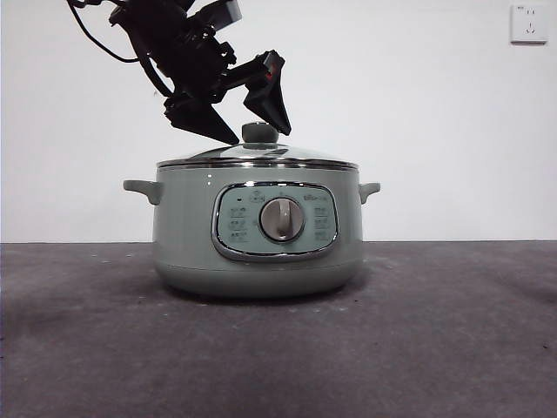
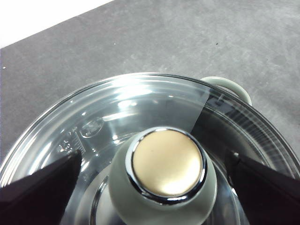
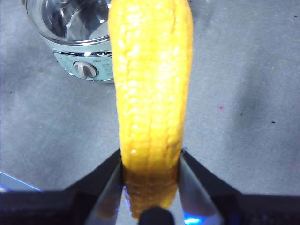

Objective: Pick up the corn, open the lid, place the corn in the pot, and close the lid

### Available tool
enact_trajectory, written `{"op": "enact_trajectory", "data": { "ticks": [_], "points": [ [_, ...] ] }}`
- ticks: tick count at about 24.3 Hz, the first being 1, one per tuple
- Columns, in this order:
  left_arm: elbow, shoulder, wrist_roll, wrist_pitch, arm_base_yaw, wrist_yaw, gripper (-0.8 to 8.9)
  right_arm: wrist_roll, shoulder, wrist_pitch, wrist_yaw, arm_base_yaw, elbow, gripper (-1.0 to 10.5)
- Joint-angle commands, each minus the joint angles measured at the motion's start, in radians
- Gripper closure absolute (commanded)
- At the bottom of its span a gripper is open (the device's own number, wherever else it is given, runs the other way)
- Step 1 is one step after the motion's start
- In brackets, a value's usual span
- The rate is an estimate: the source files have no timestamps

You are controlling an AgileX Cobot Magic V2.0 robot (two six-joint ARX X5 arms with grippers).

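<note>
- The desk [image 1: 452, 348] is a dark grey, faintly mottled surface that runs back to a white wall [image 1: 435, 104]; a white socket [image 1: 529, 23] sits high on that wall.
- The pot [image 1: 187, 235], sage green, stands on the desk well in from its front edge, its chrome-framed panel and silver dial [image 1: 282, 219] facing the front view, with a small handle on each side.
- The lid [image 1: 300, 155] sits shut on the pot, its steel rim level all the way round; through the glass no corn shows inside.
- The left gripper [image 1: 245, 124] reaches down from above, jaws spread wide, one on each side of the lid's knob [image 1: 259, 132] and clear of it; in the left wrist view the knob's [image 2: 168, 164] brassy cap lies between the two black jaws.
- The right gripper [image 3: 151, 187] is closed on the corn [image 3: 151, 79], clamping one end so the cob juts straight out from the jaws, held in the air above the desk, apart from the pot [image 3: 75, 58].
</note>
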Motion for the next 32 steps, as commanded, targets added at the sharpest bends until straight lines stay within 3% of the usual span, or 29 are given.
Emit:
{"op": "enact_trajectory", "data": {
  "ticks": [1, 4, 7, 15, 23, 30, 32],
  "points": [
    [0.002, 0.023, -0.013, 0.006, -0.003, -0.002, 2.52, 0.006, -0.001, 0.008, 0.000, 0.000, 0.003, 9.6],
    [0.002, 0.026, -0.022, 0.008, -0.010, -0.003, 2.56, 0.005, -0.001, 0.008, 0.000, 0.000, 0.003, 9.6],
    [0.002, 0.026, -0.023, 0.007, -0.011, -0.002, 4.88, 0.005, -0.001, 0.007, 0.000, 0.000, 0.003, 9.6],
    [0.002, 0.026, -0.023, -0.015, -0.013, -0.002, 8.27, 0.004, -0.001, 0.007, 0.000, 0.000, 0.003, 9.6],
    [0.003, -0.032, -0.026, 0.000, -0.012, -0.002, 8.22, 0.004, -0.001, 0.026, -0.001, 0.000, 0.003, 9.6],
    [0.003, -0.249, -0.026, -0.048, 0.026, 0.002, 8.22, 0.010, 0.038, 0.157, -0.035, 0.001, 0.003, 9.6],
    [0.003, -0.330, -0.026, -0.096, 0.043, 0.002, 8.21, 0.016, 0.078, 0.224, -0.082, 0.001, 0.003, 9.6]
  ]
}}
